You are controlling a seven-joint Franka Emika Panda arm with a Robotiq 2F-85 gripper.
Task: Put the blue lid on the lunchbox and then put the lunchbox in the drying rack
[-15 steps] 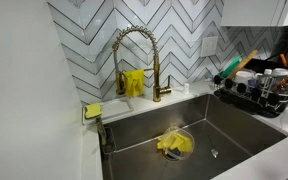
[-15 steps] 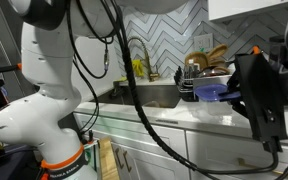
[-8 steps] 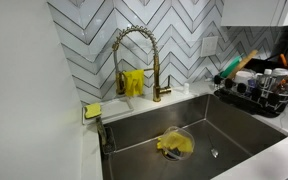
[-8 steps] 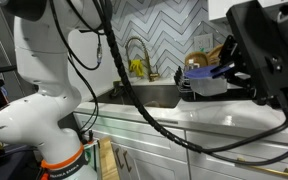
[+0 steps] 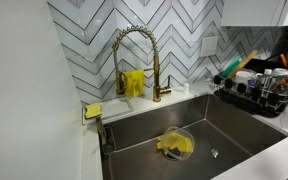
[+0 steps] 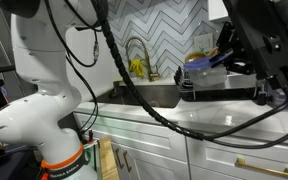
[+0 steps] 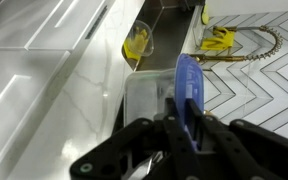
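In the wrist view my gripper (image 7: 186, 128) is shut on the blue lid (image 7: 187, 78), seen edge-on. The clear lunchbox (image 7: 144, 98) hangs against the lid. In an exterior view the gripper (image 6: 220, 64) holds the blue-lidded lunchbox (image 6: 197, 72) in the air in front of the black wire drying rack (image 6: 212, 93). The drying rack also shows at the right edge of an exterior view (image 5: 258, 98), holding dishes and utensils; gripper and lunchbox are out of that view.
A gold faucet (image 5: 134, 58) stands behind the steel sink (image 5: 199, 128). A yellow cloth (image 5: 174, 145) lies at the drain. Yellow gloves (image 5: 133, 82) hang by the tiled wall. A yellow sponge (image 5: 92, 111) sits at the sink corner. White cabinets (image 6: 184, 150) run below.
The arm has risen almost straight up from low over the counter, lifting the blue-lidded lunchbox with it. The sink side has not changed.
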